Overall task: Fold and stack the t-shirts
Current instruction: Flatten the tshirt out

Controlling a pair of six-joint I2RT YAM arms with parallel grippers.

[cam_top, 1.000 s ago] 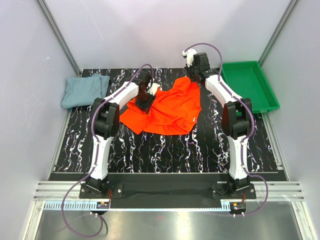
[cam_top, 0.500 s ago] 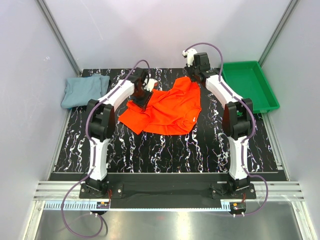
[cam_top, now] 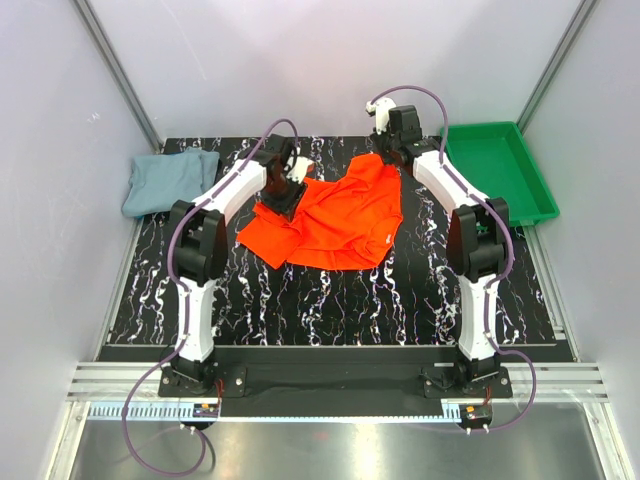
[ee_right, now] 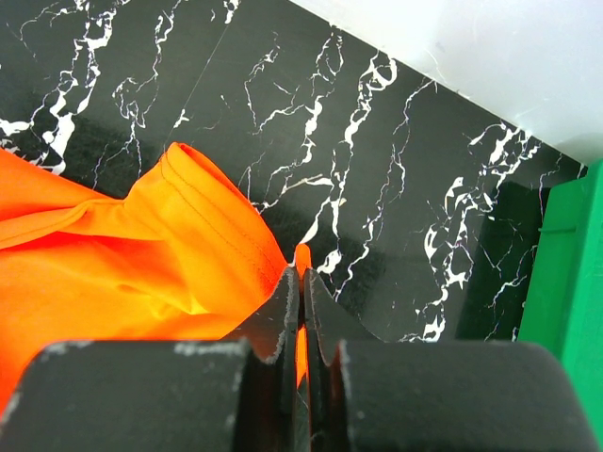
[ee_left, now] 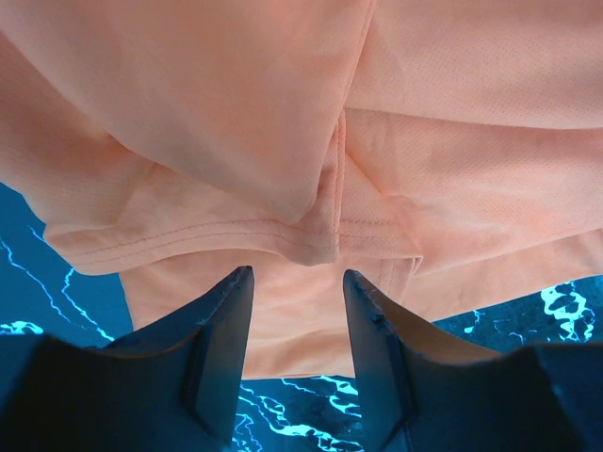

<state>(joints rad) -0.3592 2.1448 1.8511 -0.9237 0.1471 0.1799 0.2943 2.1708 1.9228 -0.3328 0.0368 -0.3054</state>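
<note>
Two grippers tend the bright orange-red cloth t-shirt (cam_top: 340, 215): the left gripper (ee_left: 297, 280) has edged farther away, jaws parted at a hem; the right gripper (ee_right: 300, 282) pinches the far corner, so I judge flattening unfinished.

Surface: black marble-pattern tabletop (cam_top: 330, 300), white veining, filling the centre of the frame. Enclosure: plain pale grey back wall (cam_top: 330, 60), left wall (cam_top: 50, 150) and right wall (cam_top: 600, 130). Aluminium corner struts slant in at upper left (cam_top: 122, 80) and upper right (cam_top: 551, 60). Slotted aluminium rail (cam_top: 110, 382) along the near edge; reflective metal sheet (cam_top: 330, 445) below. Light even, diffuse.
</note>
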